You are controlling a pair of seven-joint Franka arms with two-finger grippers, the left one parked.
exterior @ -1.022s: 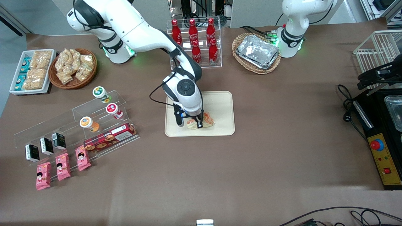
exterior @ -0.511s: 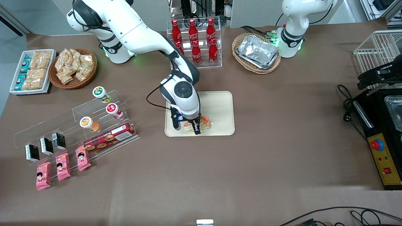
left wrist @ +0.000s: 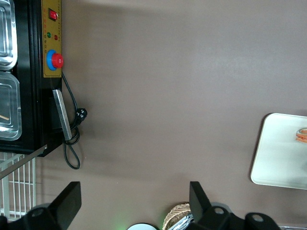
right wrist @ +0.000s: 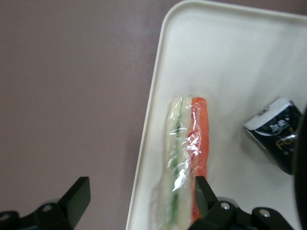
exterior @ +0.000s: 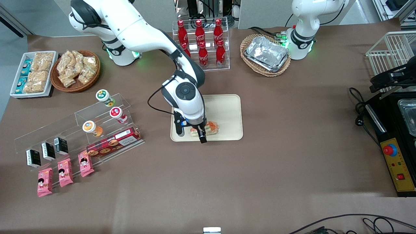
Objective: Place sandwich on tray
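Sandwich (exterior: 210, 128) is lying on the cream tray (exterior: 227, 107), close to the rim nearest the front camera. Wrist cam confirms: wrapped wedge (right wrist: 186, 158) sits on the tray (right wrist: 240, 57), filling edge up, just inside the rim. Gripper (exterior: 199, 132) hangs right over it; jaws spread wide, nothing held, sandwich between them but I can't tell whether a fingertip touches it. A small black carton (right wrist: 278, 132) shows beside the sandwich in the wrist cam.

Status, my read: placement is done, the release looks done, what's left is lifting clear.

Counts, near to far on the worktop (exterior: 260, 178):
- pink snack packets (exterior: 65, 172): 3
- small black cartons (exterior: 48, 151) on the acrylic step rack: 3
- red biscuit box (exterior: 113, 141): 1
- capped cups (exterior: 104, 97) on the rack: 3
- tray: 1, sandwich: 1
- wicker basket of bagged crackers (exterior: 75, 70): 1; white snack tray (exterior: 32, 74) beside it: 1
- foil trays (exterior: 267, 53) stacked in a second basket: can't count
- red cola bottles (exterior: 200, 34) in the acrylic stand: 6 visible, arm covers part
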